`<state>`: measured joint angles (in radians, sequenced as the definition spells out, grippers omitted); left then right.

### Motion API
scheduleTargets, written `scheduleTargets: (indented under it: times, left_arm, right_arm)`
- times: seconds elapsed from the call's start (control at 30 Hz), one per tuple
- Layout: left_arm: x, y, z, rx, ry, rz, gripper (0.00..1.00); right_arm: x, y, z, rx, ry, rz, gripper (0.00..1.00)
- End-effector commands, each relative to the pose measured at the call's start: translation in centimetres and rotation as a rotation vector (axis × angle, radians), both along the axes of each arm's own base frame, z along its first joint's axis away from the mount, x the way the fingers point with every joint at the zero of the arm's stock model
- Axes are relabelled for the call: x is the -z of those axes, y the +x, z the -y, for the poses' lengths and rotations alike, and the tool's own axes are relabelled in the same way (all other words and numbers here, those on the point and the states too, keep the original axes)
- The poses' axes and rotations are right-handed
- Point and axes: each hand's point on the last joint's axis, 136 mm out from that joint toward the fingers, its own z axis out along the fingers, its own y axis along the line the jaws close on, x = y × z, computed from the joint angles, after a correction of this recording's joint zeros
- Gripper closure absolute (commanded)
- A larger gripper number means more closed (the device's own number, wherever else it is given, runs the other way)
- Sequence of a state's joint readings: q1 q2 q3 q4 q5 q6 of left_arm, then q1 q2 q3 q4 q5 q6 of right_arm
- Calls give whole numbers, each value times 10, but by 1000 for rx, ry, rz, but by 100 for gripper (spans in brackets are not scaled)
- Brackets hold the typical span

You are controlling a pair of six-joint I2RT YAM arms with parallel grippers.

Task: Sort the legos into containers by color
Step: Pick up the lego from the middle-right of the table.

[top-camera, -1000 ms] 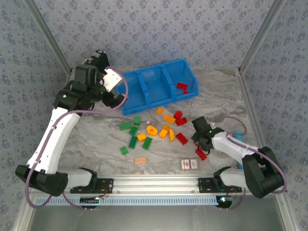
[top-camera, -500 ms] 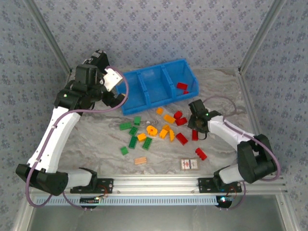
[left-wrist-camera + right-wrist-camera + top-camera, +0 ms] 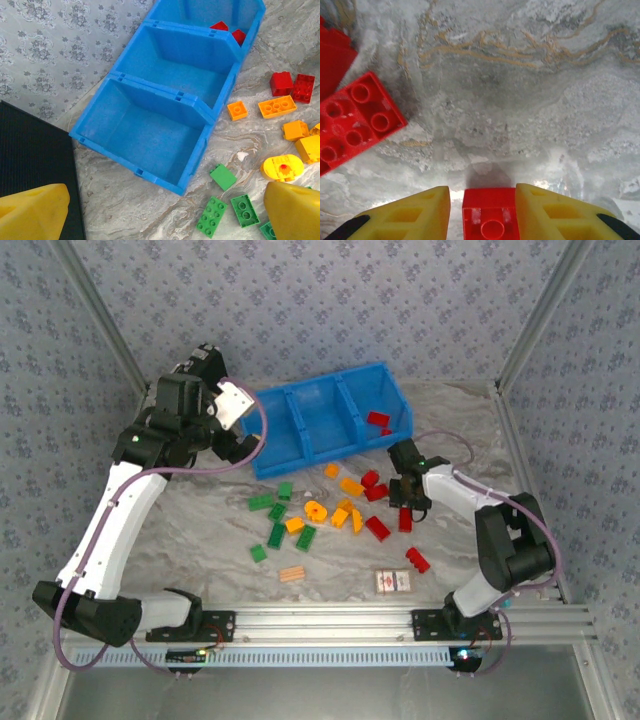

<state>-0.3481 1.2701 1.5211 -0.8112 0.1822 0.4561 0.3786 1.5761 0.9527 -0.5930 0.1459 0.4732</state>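
1. The top view is lit brightly and evenly from above; only soft shadows are cast on the table (image 3: 200,540).
2. In the left wrist view the blue tray (image 3: 150,125) is shown sharp, while the fingers (image 3: 32,212) of the left gripper (image 3: 165,200) are blurred.
3. In the right wrist view glare is seen on the table around the red brick (image 3: 489,215).

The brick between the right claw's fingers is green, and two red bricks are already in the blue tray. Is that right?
Not quite. The brick between the right claw's fingers is red, not green, as the right wrist view shows. Two red bricks are indeed in the blue tray.
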Motion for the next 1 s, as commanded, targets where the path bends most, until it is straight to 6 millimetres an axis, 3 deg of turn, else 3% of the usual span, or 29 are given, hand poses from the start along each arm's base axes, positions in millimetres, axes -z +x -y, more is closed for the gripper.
scheduleTargets:
  times: [0.0,0.17,0.33,0.77,0.97]
  left_arm:
    - [-4,-3,-1,8,5,21,0]
    - [-2,-3,2,16,-1,13,0]
    - [-5,-5,1,17,-4,23,0]
    - [-6,-7,1,20,-9,29,0]
    - [-8,-9,0,19,-11,35,0]
  right_arm:
    - [-9,-13,8,-10,-66,-8,56]
    - [-3,-26,13,19,-102,-22,44]
    - [10,-35,10,28,-100,-46,42]
    - [32,-43,4,31,-68,-95,57]
    - [35,-35,-4,20,-37,-77,62]
